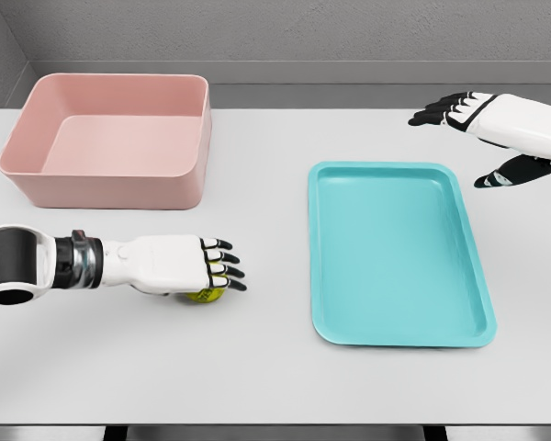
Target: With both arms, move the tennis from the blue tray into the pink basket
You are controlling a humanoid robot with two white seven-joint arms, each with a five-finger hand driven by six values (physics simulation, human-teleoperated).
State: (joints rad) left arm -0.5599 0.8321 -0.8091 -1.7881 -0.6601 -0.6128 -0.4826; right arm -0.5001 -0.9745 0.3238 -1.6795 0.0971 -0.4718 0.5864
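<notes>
Item 1, nearest you: left hand, arm entering low from the left edge, forearm level over the table, palm down. The dark-tipped fingers point right and stretch out past the tennis ball; you may log the hand as not yet closed on the ball, though only a yellow-green sliver shows beneath the palm.

Item 2: the tennis ball itself. It sits under the left hand, off the tray, on or just above the bare tabletop; which of the two cannot be told. Expect it to be light, springy and felt-covered, so friction should be good and breakage no concern. Its roundness is your risk: it will likely roll free if the fingers close loosely. Wrap fingers and thumb across the widest part.

Item 3: blue tray, right of centre, shallow rim, nothing lying in it.

Item 4: pink basket, far left, deep walls, interior bare. It stands beyond the left hand and well apart from it; you will probably need to lift over the near wall before letting go.

Item 5, farthest: right hand, arm entering from the right edge, hovering past the tray's far right corner. Fingers spread toward the left, thumb hanging below, holding nothing
</notes>
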